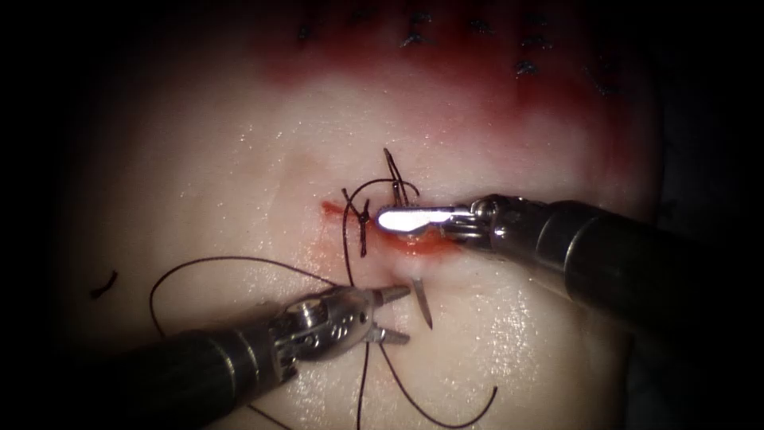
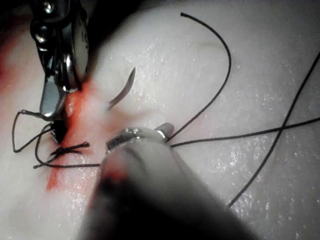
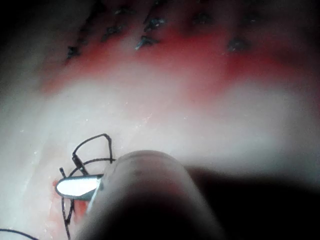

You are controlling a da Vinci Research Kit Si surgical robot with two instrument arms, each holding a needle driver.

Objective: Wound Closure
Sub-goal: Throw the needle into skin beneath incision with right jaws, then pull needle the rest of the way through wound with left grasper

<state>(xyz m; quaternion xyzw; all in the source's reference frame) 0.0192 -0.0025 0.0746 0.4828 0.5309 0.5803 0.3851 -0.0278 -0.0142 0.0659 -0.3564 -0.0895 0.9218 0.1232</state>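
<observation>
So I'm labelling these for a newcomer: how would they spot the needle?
Start at the red cut in the middle of the tissue. Just below it, a short stub pokes out of the tissue beside the open left tool: the needle. Unlike the limp dark thread, it is stiff, grey and pointed.

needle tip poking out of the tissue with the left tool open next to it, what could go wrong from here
1. The needle stands in the tissue with nothing holding it; it might slip back.
2. Loose thread lies around the open left tool; it may snag.
3. The right tool rests on the cut and may bruise its edge.
</observation>
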